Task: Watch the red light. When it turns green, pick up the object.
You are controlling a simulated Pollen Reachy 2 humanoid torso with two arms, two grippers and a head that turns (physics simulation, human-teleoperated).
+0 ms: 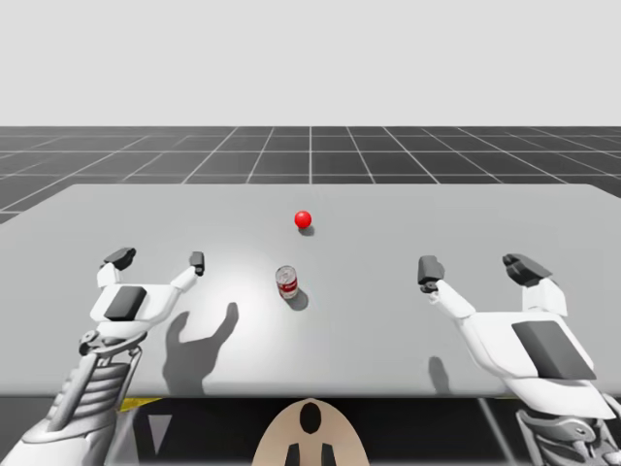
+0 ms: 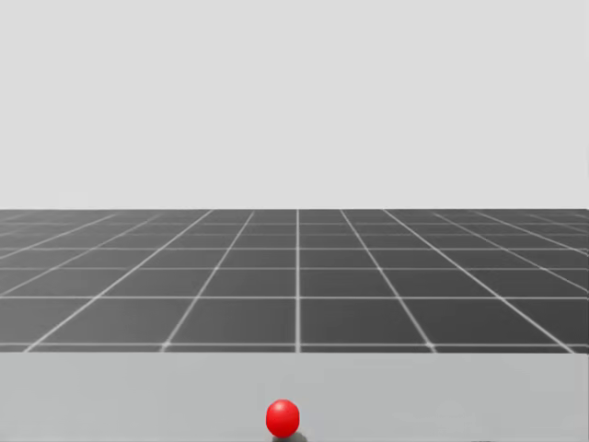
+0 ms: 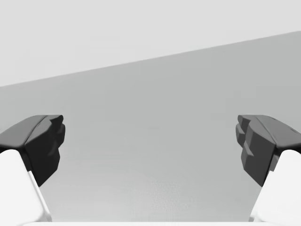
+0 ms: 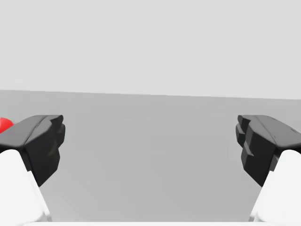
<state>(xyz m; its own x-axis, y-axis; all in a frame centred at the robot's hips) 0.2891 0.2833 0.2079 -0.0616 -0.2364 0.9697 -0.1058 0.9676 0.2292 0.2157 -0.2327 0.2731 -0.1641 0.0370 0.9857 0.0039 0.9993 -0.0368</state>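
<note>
- High view: A small red-and-white can (image 1: 287, 282) stands on the grey table (image 1: 408, 218), just on the near side of the red light (image 1: 304, 219), a red ball resting on the tabletop. My left gripper (image 1: 158, 259) and right gripper (image 1: 477, 269) hover over the table on either side of the can. Both are well apart from it, the left one nearer. Each has its fingers spread wide with nothing between them.
- Head view: The red light (image 2: 282, 418) sits on the table (image 2: 460, 396), showing red, with a dark gridded floor (image 2: 294, 276) running to the horizon behind it.
- Left wrist view: The left gripper (image 3: 150, 143) gapes wide, with grey table (image 3: 150, 103) ahead of its fingers.
- Right wrist view: The right gripper (image 4: 150, 143) is likewise wide apart and holds nothing. The red light (image 4: 4, 125) peeks out beside one dark fingertip, on the table (image 4: 150, 113).
</note>
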